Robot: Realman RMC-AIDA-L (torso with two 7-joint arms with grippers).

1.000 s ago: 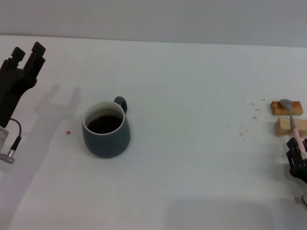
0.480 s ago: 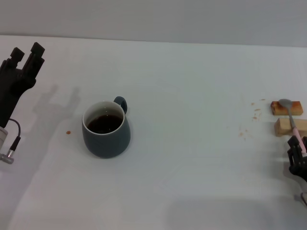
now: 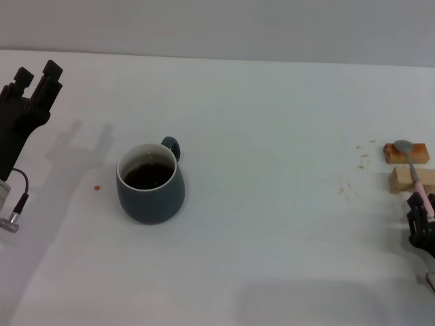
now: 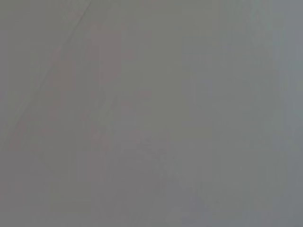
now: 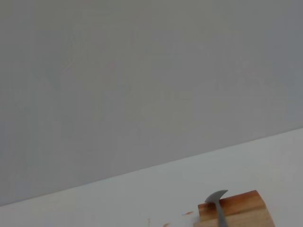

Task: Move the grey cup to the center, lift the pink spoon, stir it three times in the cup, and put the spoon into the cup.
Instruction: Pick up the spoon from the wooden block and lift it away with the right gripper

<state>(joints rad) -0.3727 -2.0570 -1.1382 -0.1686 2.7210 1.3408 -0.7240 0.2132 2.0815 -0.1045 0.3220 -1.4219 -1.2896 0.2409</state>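
The grey cup [image 3: 151, 197] stands on the white table, left of the middle, with dark liquid inside and its handle turned to the far side. The pink spoon [image 3: 414, 167] lies at the far right across two tan wooden blocks, its metal bowl [image 5: 216, 196] on the farther one. My left gripper [image 3: 38, 73] hangs open and empty at the far left, well apart from the cup. My right gripper [image 3: 421, 216] sits at the right edge, at the near end of the spoon's pink handle. The left wrist view shows only blank grey.
The farther wooden block [image 3: 391, 154] and the nearer one [image 3: 401, 179] hold the spoon up off the table. Small brown specks [image 3: 349, 187] dot the table left of the blocks, and one spot [image 3: 97, 187] lies left of the cup.
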